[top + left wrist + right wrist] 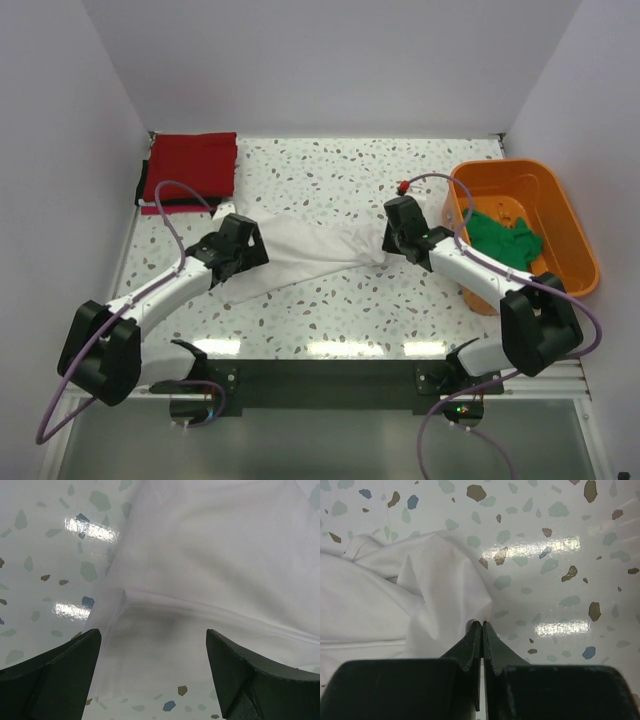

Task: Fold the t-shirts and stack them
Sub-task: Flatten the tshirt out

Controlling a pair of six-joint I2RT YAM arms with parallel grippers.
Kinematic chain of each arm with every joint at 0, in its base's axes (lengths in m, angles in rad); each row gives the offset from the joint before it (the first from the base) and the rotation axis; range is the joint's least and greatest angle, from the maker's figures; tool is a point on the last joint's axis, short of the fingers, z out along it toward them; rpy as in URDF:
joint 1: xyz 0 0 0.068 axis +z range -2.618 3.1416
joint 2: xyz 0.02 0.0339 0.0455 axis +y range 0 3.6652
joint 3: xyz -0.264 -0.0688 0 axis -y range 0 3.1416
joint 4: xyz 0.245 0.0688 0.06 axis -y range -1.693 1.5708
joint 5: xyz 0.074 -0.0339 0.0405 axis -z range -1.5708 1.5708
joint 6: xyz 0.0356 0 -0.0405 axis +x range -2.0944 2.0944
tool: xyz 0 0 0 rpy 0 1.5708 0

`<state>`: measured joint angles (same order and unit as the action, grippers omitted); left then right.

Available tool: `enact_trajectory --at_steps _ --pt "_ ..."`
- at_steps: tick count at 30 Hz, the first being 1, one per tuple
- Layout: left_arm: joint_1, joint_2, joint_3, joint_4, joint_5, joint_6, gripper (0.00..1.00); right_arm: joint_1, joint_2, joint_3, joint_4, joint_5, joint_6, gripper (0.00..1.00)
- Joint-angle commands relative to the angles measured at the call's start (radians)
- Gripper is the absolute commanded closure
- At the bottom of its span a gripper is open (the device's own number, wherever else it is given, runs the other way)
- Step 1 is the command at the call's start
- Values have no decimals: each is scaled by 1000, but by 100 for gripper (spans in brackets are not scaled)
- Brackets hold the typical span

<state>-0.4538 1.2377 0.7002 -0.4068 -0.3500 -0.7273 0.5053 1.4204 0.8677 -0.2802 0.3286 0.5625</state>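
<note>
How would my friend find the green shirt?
On the right side of the speckled table sits an orange tub. The green t-shirt lies crumpled inside it. It is the only shirt in the tub; the red t-shirt and white t-shirt lie out on the table.

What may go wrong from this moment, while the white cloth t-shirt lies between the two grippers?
1. The right gripper pinches only a small edge of the white cloth t-shirt; a pull may make it slip out.
2. The left gripper is open above the cloth and holds nothing, so a pull from the right alone could drag the shirt into a bunch.
</note>
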Motion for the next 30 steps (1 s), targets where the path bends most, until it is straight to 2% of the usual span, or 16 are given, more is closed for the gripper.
enact_trajectory --at_steps 1,10,20,24,28,30 --pt "0 40 48 23 -84 -23 10 2 9 1 16 33 14 100" --pt "7 141 74 63 -93 -17 34 2 25 8 -1 35 8 100" --pt "47 157 99 54 -139 -1 34 2 32 19 -22 47 1 100" --pt "73 164 90 114 -64 32 36 2 37 22 -24 50 0 100" --pt "76 193 93 141 -15 45 42 2 48 25 -28 53 -4 100" --pt "75 201 97 143 -7 48 51 4 51 28 -28 58 -4 100"
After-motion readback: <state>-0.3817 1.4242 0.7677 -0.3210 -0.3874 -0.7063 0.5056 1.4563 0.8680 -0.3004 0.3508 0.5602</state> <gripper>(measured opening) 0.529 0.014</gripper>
